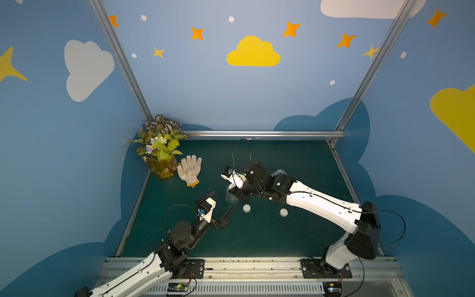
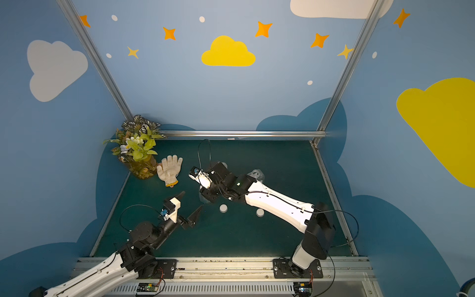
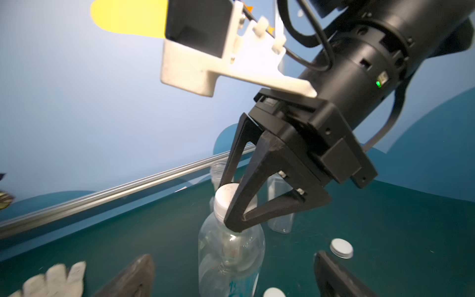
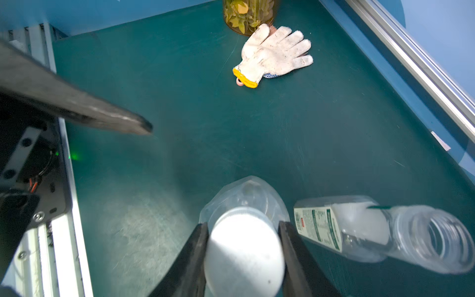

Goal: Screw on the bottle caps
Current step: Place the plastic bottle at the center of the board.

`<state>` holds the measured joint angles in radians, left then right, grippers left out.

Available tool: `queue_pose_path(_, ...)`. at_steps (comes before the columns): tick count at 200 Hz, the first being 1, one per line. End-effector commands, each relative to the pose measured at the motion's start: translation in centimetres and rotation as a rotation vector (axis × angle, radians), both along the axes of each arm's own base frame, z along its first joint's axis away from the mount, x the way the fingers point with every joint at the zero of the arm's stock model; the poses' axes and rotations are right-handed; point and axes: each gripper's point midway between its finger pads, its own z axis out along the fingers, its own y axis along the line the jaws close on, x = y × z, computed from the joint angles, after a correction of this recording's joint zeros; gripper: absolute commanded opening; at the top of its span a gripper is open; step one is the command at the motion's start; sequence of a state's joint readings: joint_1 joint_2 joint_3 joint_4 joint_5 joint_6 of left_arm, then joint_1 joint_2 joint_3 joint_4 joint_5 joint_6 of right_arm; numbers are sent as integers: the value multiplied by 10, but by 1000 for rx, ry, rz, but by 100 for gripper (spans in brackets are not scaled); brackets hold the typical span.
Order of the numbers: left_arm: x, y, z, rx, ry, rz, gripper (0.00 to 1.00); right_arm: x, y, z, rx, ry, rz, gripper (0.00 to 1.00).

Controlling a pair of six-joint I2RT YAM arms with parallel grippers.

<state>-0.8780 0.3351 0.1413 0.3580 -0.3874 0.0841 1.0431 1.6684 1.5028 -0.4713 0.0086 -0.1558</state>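
Mid-worktop (image 1: pixel 282 239), in both top views: a slim clear bottle (image 1: pixel 230 197), upright, under the wrist of the right arm. On its neck a white cap (image 4: pixel 244 257), pinched at the rim between the two black fingers of the right tool (image 4: pixel 243 230), jaws narrowed to the cap's width. Left tool (image 1: pixel 222 201) spread wide and holding nothing, low beside that bottle; in the left wrist view one finger to each side of the bottle's body, both clear of it. On the worktop near the bottle's foot a loose cap (image 1: pixel 246 208), and a second cap (image 1: pixel 283 212) further right, below the right forearm. Beyond the right tool two uncapped bottles: a labelled bottle (image 4: pixel 318 226) with green-and-white print, mouth open, and a third bottle (image 3: pixel 216 174) further right. In the far left corner a potted plant (image 1: pixel 159 151), with a white work glove (image 1: pixel 190 169) flat just beside it, well apart from the bottles.
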Motion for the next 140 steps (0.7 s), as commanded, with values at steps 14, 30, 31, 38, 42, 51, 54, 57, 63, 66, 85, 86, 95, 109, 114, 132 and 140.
queue_pose_path(14,15,37,-11,13,71,224,100,28,28,1,17,-5,-55,2)
queue_pose_path(30,17,42,-13,24,96,252,100,36,40,-4,12,-1,-60,2)
queue_pose_path(31,17,42,-13,22,97,255,100,37,40,-5,12,0,-61,2)
queue_pose_path(38,18,44,-14,27,110,270,100,41,45,-7,10,2,-67,2)
queue_pose_path(42,19,45,-16,30,117,277,100,43,47,-10,8,4,-68,2)
queue_pose_path(51,20,48,-17,34,131,292,100,47,52,-13,2,6,-73,2)
queue_pose_path(54,20,47,-18,37,136,292,100,49,53,-14,1,7,-76,2)
queue_pose_path(57,20,48,-18,37,138,296,100,50,54,-16,-3,8,-78,2)
queue_pose_path(63,21,48,-19,38,146,299,100,53,57,-18,-6,9,-83,2)
queue_pose_path(66,21,49,-19,38,151,301,100,54,58,-20,-10,11,-83,2)
queue_pose_path(85,22,51,-20,39,177,310,100,60,64,-27,-19,11,-89,3)
queue_pose_path(86,22,51,-20,38,177,310,100,60,64,-28,-21,12,-89,4)
queue_pose_path(95,22,52,-20,34,186,316,100,62,67,-31,-23,14,-90,4)
queue_pose_path(109,23,54,-21,30,202,327,100,65,70,-35,-27,18,-94,5)
queue_pose_path(114,23,55,-21,29,205,329,100,66,71,-38,-30,20,-94,5)
queue_pose_path(132,24,53,-23,36,221,318,100,69,73,-45,-41,25,-98,7)
queue_pose_path(140,24,53,-24,41,230,318,100,70,73,-47,-46,26,-100,7)
